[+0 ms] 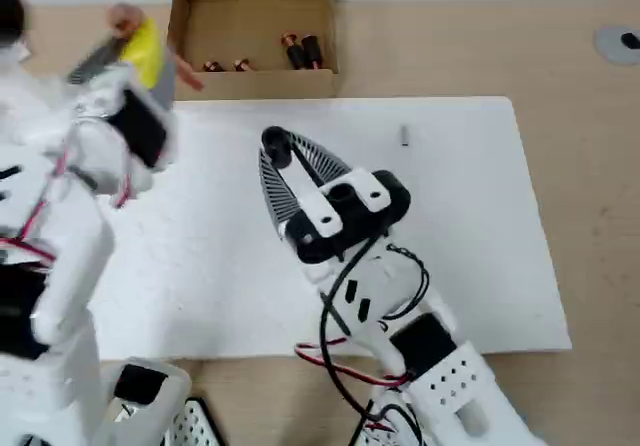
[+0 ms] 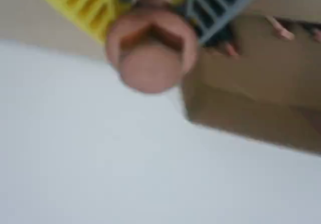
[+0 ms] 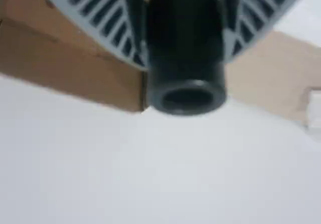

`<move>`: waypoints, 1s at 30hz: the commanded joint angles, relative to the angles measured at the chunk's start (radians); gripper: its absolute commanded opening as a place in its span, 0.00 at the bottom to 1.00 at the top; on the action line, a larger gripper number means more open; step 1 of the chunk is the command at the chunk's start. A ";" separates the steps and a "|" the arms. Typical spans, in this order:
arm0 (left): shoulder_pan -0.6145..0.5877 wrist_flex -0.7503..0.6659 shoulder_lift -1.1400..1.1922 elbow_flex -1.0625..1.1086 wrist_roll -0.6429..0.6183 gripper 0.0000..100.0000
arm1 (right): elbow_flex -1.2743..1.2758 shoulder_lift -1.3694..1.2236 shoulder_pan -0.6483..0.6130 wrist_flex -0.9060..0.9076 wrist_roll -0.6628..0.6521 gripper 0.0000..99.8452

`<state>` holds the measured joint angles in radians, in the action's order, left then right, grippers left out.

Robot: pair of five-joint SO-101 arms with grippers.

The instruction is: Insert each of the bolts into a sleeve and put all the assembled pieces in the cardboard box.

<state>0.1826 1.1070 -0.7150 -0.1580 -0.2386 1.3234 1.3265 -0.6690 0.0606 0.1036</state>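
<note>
Left gripper [image 1: 125, 31] raised at far left, yellow and grey fingers clamped on a bolt [image 2: 150, 53]. Right arm angled forward; right gripper [image 1: 278, 151] fingers pinching a sleeve [image 3: 186, 58].

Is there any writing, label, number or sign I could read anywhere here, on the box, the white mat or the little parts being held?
No readable text anywhere.
cardboard box: plain walls, no print visible.
black sleeve and bolt: no markings visible.
white mat: one small grey mark, too small to tell whether it is writing.
</note>
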 commanded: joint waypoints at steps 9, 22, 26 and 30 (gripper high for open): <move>0.181 -0.091 -0.010 0.115 -0.002 0.01 | 0.030 0.097 0.008 0.041 0.158 0.01; 0.230 0.014 -0.044 0.124 0.173 0.01 | 0.062 0.097 0.008 0.048 0.157 0.01; 0.292 0.012 -0.059 0.183 0.253 0.01 | 0.062 0.094 0.007 0.048 0.157 0.01; 0.295 -0.077 -0.062 0.253 0.261 0.01 | 0.062 0.091 0.007 0.049 0.157 0.01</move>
<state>0.4649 1.0917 -0.7564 0.0706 0.0100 1.3909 1.4016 -0.6690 0.1112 0.2478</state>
